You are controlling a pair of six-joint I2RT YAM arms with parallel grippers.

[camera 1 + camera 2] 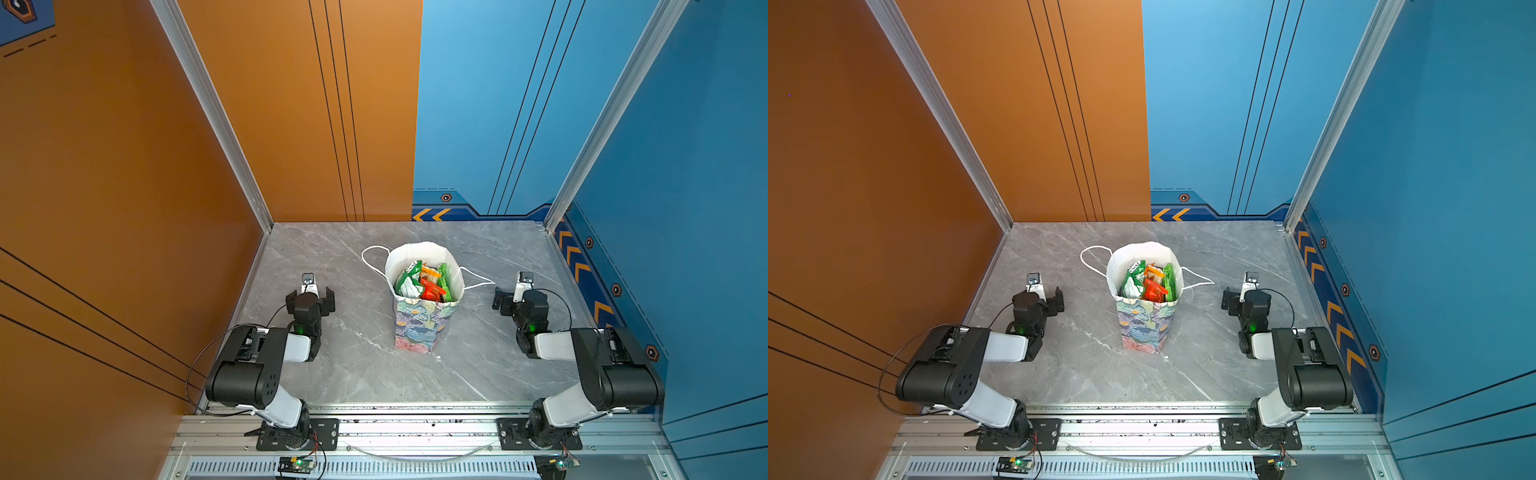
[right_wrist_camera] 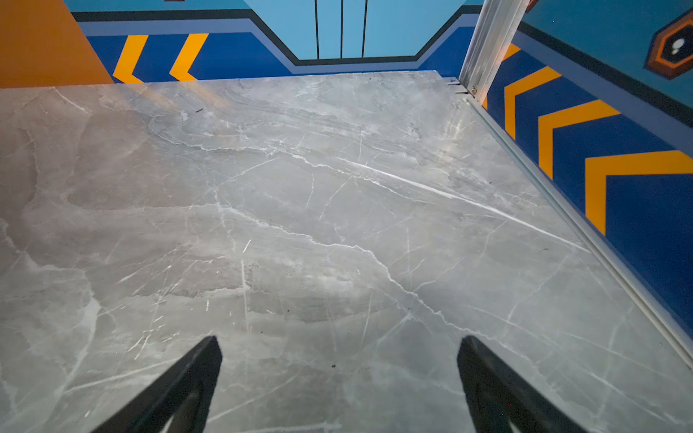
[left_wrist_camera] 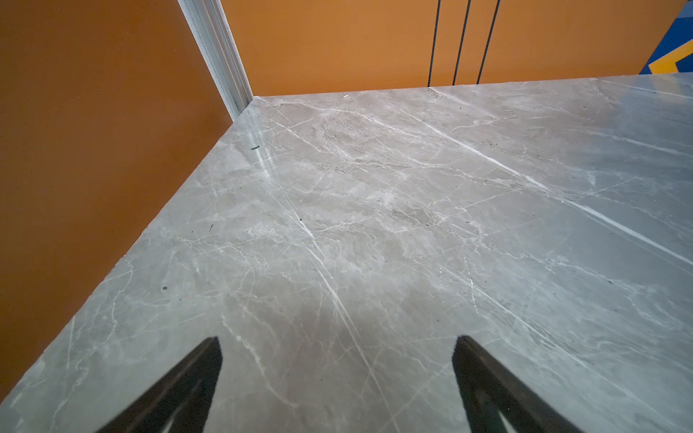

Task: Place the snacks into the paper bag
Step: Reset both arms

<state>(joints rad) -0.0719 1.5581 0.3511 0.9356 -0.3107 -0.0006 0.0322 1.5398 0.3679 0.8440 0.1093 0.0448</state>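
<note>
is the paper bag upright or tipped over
Upright: the paper bag stands on its base on the table, mouth open upward, with snacks showing inside it in both top views.

I'm seeing bright, even overhead light in both top views; the arms are casting only soft, faint shadows on the marble table (image 1: 353, 374). Pale glare is streaking the stone in the wrist views, and the fingers (image 3: 180, 393) of the left gripper (image 3: 337, 345) are blurring, out of focus.
</note>
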